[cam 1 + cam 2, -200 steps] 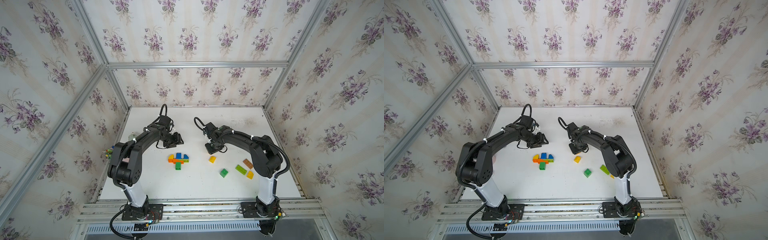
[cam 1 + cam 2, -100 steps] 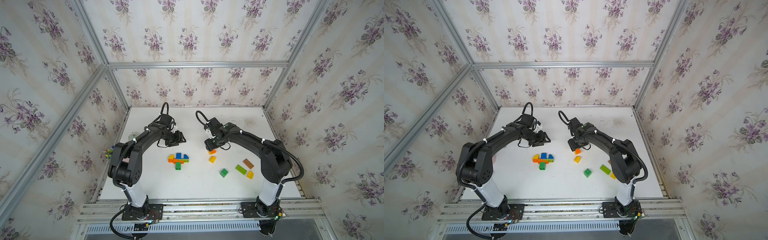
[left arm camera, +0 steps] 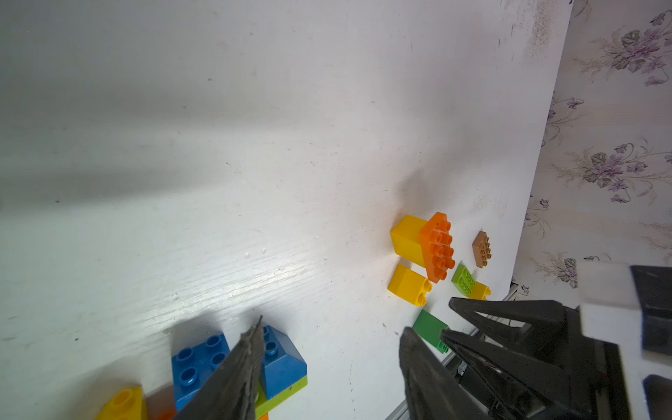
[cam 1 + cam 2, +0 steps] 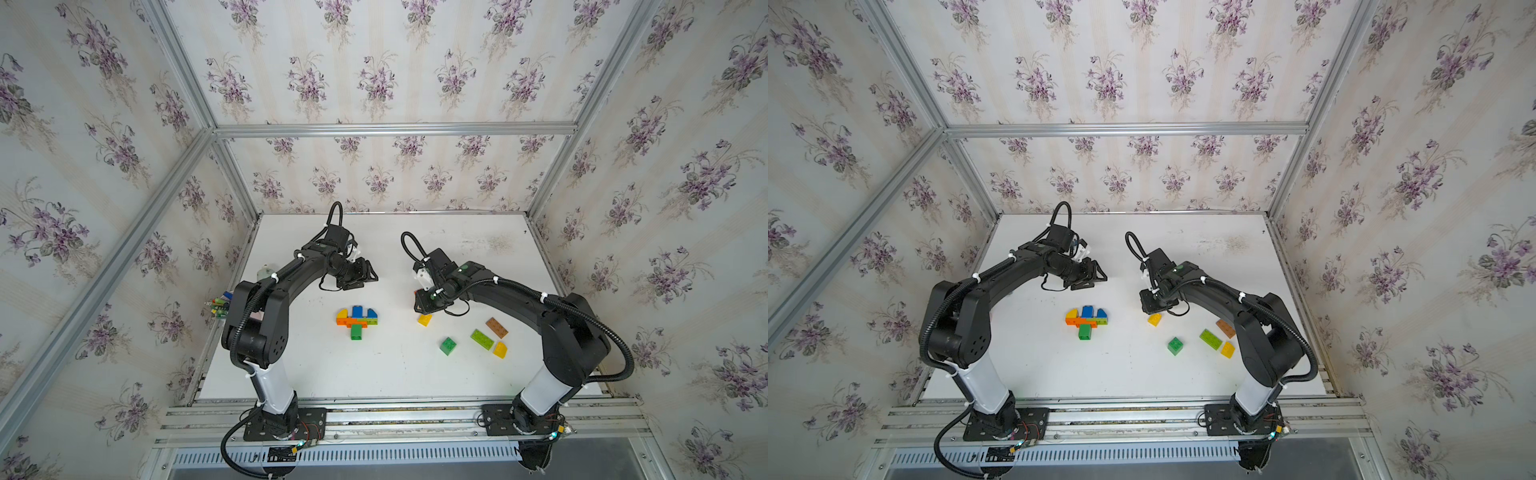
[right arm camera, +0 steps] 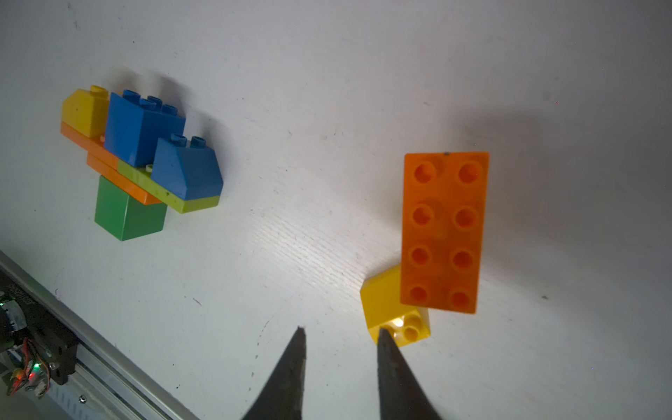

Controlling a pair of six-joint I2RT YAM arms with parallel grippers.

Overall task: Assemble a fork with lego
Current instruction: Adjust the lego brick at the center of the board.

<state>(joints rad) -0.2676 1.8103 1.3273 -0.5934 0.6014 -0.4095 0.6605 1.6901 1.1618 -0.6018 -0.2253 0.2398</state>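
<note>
The part-built lego piece (image 4: 356, 320) (image 4: 1087, 320) lies mid-table: orange and lime plates topped by blue and yellow bricks, with a dark green brick (image 5: 127, 212) at its near end. My left gripper (image 4: 365, 276) (image 3: 333, 325) hovers open just behind it, with nothing between its fingers. My right gripper (image 4: 424, 305) (image 5: 340, 330) stands with its fingers a narrow gap apart and nothing between them. Just ahead of it a long orange brick (image 5: 445, 232) (image 3: 438, 247) sits tilted, studs up, overlapping a yellow brick (image 5: 391, 305) (image 4: 424, 319).
Loose bricks lie at the front right: dark green (image 4: 448, 345), lime (image 4: 482, 339), brown (image 4: 497, 327) and yellow (image 4: 500, 350). Marker pens (image 4: 218, 305) stick out at the table's left edge. The metal rail (image 4: 374, 409) runs along the front.
The right gripper has risen over the last half second; the orange brick stays on the table. The left gripper has barely moved.
</note>
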